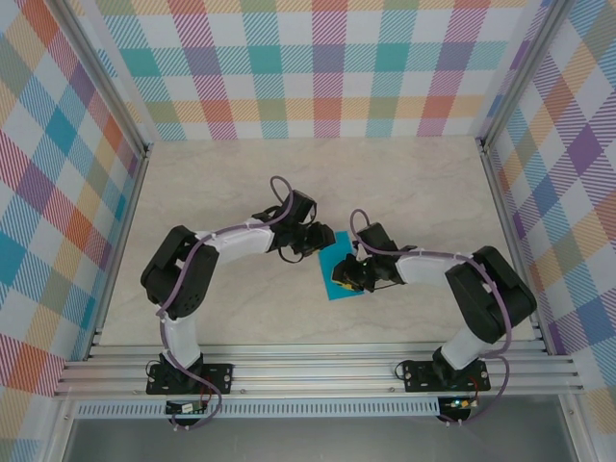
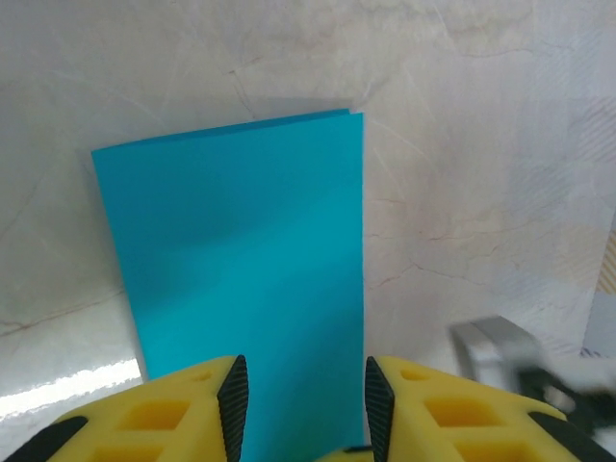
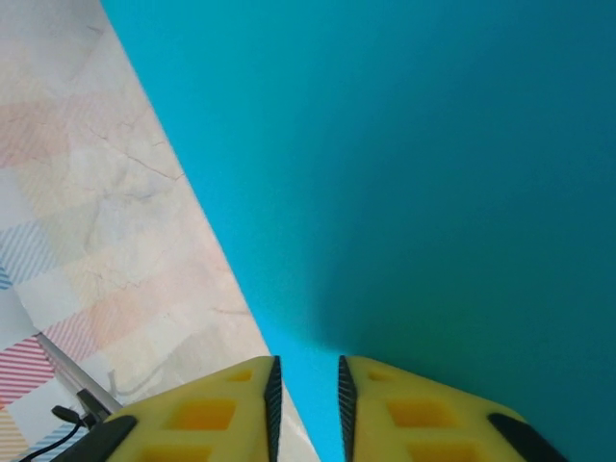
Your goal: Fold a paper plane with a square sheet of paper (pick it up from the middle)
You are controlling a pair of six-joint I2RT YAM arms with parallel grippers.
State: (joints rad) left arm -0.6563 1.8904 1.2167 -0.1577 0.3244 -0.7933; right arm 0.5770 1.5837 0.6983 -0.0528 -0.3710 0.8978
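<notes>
1. Plaid walls [image 1: 327, 58] are closing in the scene on the left, far and right sides.
2. The pale marbled tabletop [image 1: 385, 183] is carrying everything; a metal rail [image 1: 318, 371] is running along its near edge.
3. The left arm [image 1: 207, 252] and right arm [image 1: 452, 265] are bending inward, their ends meeting near the middle.
4. The square sheet of paper [image 1: 334, 287] [image 2: 241, 260] [image 3: 433, 173] is lying flat on the tabletop, slightly right of centre, between the arm ends. It is showing as a teal rectangle, folded double, with two layers visible at one corner.
5. Left jaws: standing apart and released, straddling one edge of the sheet.
6. Right jaws: hanging low over the sheet and parted by a narrow gap with teal showing through, clamping nothing. I cannot tell whether they are touching the sheet.
</notes>
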